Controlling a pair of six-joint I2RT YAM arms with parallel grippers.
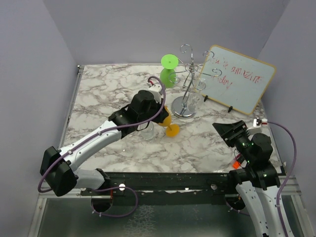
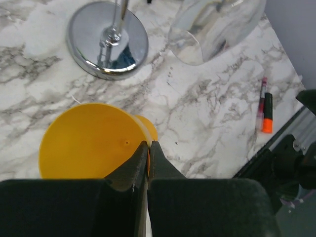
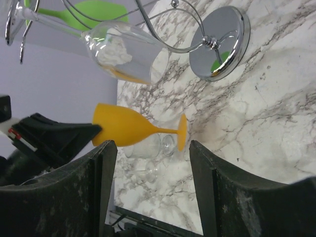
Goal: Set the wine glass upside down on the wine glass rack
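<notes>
Marble-patterned white and grey counter [image 1: 108, 94] runs between pale lavender walls. At the left of the overhead frame my left arm stretches toward the middle. My left hand [image 2: 148, 148] is pinched shut on the rim of the yellow-orange plastic wine glass [image 2: 89, 143]. That glass stands roughly upright at the centre, bowl up and foot low by the counter; I cannot tell whether the foot touches. A clear stemmed glass [image 1: 148, 132] sits just left of it, under my wrist. Further up, a lime-green plastic wine glass [image 1: 169, 66] shows foot uppermost, close against the rack's curled arms. Right of centre stands the shiny chrome wire wine glass rack [image 1: 183, 109], round base on the counter, just beside the yellow glass. A clear wine glass [image 3: 126, 52] hangs bowl-down from it. A wood-framed white board with red writing [image 1: 239, 81] leans at upper right. My right hand [image 3: 153, 163] hovers at lower right, fingers spread wide, holding nothing.
</notes>
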